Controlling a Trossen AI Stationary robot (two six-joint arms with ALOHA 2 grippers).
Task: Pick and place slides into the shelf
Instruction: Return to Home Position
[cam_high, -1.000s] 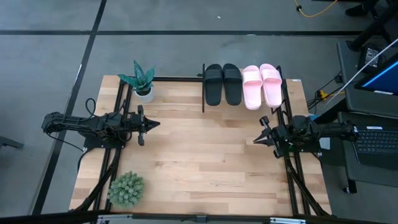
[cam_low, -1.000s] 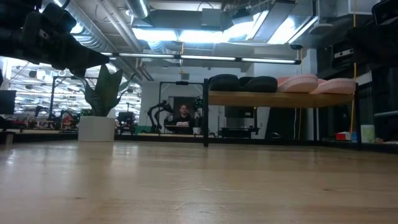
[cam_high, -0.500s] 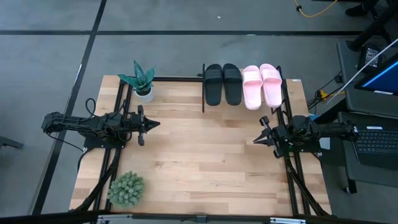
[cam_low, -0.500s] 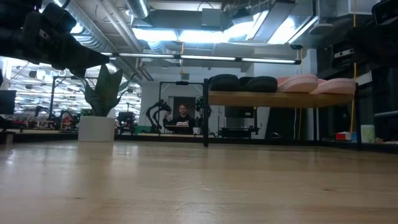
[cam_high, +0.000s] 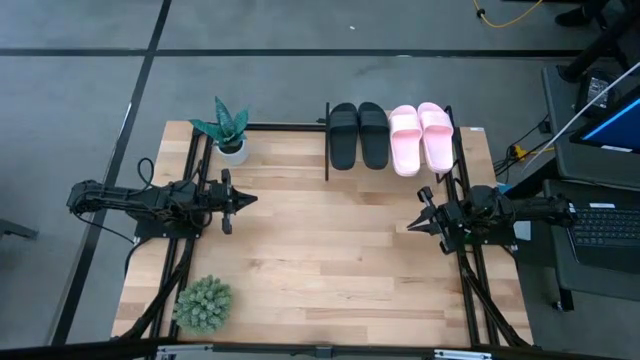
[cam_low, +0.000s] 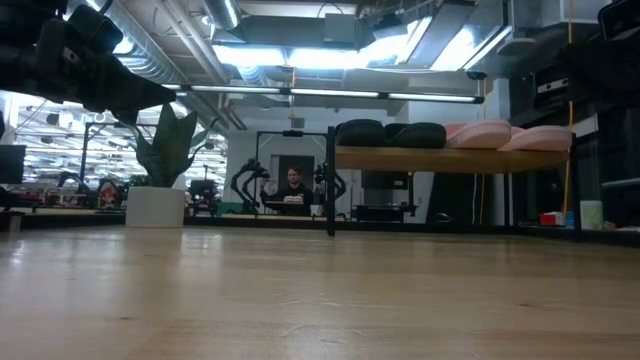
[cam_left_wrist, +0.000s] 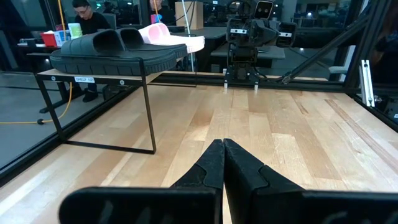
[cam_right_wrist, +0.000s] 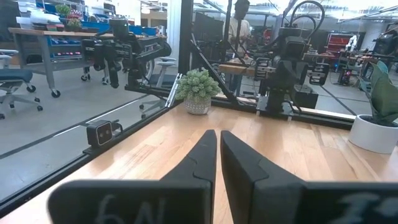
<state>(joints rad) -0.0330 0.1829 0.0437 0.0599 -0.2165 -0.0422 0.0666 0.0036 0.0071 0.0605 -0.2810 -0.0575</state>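
The black pair of slides (cam_high: 358, 135) and the pale pink pair (cam_high: 421, 138) lie side by side, soles down, on the shelf (cam_low: 450, 159), a raised light-wood board on thin black posts at the table's far edge. In the left wrist view the black slides (cam_left_wrist: 115, 50) rest on the shelf board with a pink one (cam_left_wrist: 163, 35) behind. My left gripper (cam_high: 252, 199) is shut, hovering at the table's left side. My right gripper (cam_high: 410, 226) is shut at the right side. Both stand well short of the shelf and touch nothing.
A potted spiky plant (cam_high: 227, 130) stands at the far left corner, left of the shelf. A round bushy plant (cam_high: 203, 304) sits at the near left corner. Bare tabletop (cam_high: 330, 250) lies between the arms. A person (cam_low: 294, 186) sits in the room beyond.
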